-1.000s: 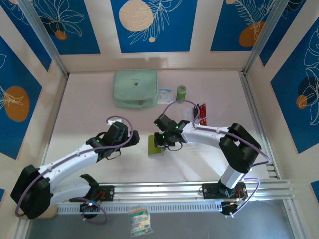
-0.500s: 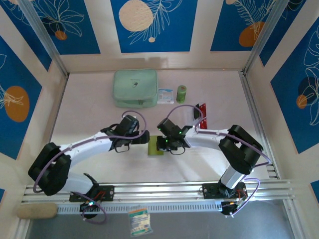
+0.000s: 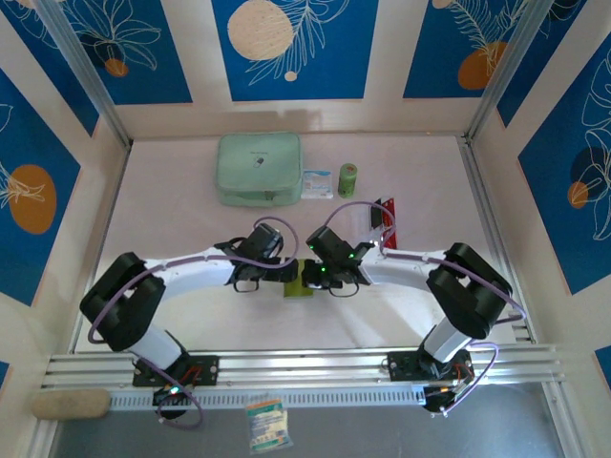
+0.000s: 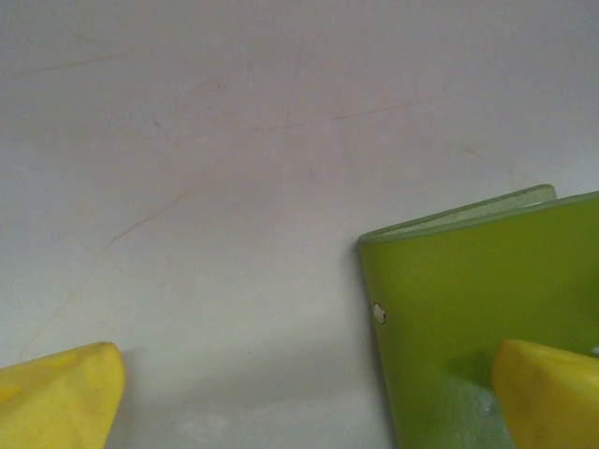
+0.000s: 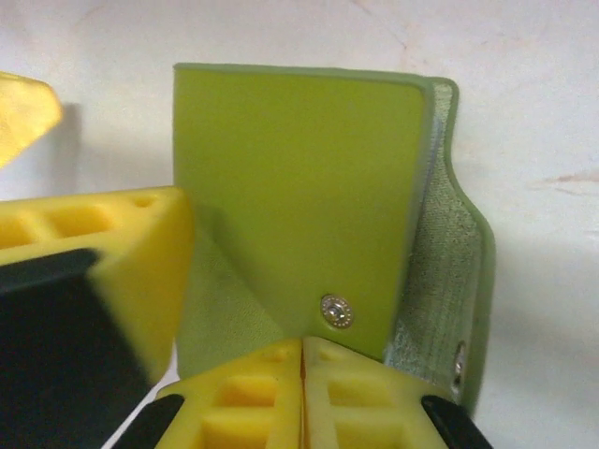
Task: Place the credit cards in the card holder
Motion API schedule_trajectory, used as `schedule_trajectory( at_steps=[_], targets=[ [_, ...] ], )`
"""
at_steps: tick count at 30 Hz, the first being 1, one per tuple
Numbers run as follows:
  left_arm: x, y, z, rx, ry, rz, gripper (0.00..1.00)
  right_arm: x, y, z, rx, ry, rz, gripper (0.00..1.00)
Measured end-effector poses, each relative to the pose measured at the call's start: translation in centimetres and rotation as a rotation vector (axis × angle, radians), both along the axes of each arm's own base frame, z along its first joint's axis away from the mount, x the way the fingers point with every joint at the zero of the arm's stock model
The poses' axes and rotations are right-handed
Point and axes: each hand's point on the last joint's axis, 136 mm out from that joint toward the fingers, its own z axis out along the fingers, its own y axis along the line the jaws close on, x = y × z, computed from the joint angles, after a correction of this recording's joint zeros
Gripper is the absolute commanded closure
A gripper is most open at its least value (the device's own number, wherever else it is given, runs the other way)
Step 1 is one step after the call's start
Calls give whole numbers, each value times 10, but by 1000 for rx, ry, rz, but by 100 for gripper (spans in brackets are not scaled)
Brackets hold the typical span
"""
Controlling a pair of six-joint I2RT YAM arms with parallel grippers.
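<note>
Bright, even light is washing over the bench (image 3: 172, 219). In the left wrist view, yellow fingers (image 4: 56, 393) are standing wide apart at the lower left and lower right, casting a soft shadow beside them.

so the left arm (image 3: 181, 272) has swung way in from the left side, and its wide-open left gripper (image 3: 284, 273) is now right at the card holder (image 3: 298, 289), facing the right gripper (image 3: 320, 279).
</note>
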Motion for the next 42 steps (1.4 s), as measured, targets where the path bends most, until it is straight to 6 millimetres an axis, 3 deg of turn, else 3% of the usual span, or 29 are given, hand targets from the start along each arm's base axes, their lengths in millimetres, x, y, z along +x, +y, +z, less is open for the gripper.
schedule_trajectory(
  at_steps=[6, 18, 26, 35, 38, 42],
  targets=[
    [0, 4, -6, 37, -3, 7, 0, 1, -2, 9, 22, -17, -5, 91],
    [0, 3, -4, 46, -4, 4, 0, -3, -5, -10, 12, 18, -8, 94],
    [1, -10, 10, -9, -24, -13, 0, -4, -5, -10, 15, 19, -7, 94],
    [0, -20, 10, -51, -25, -10, 0, -3, -6, -9, 21, 22, -9, 94],
    [-4, -17, 1, -46, -9, 1, 0, -1, -12, -1, 25, 15, -21, 94],
    [-6, -14, -6, -27, -6, 4, 0, 10, -24, 27, 60, -35, -63, 95]
  ],
)
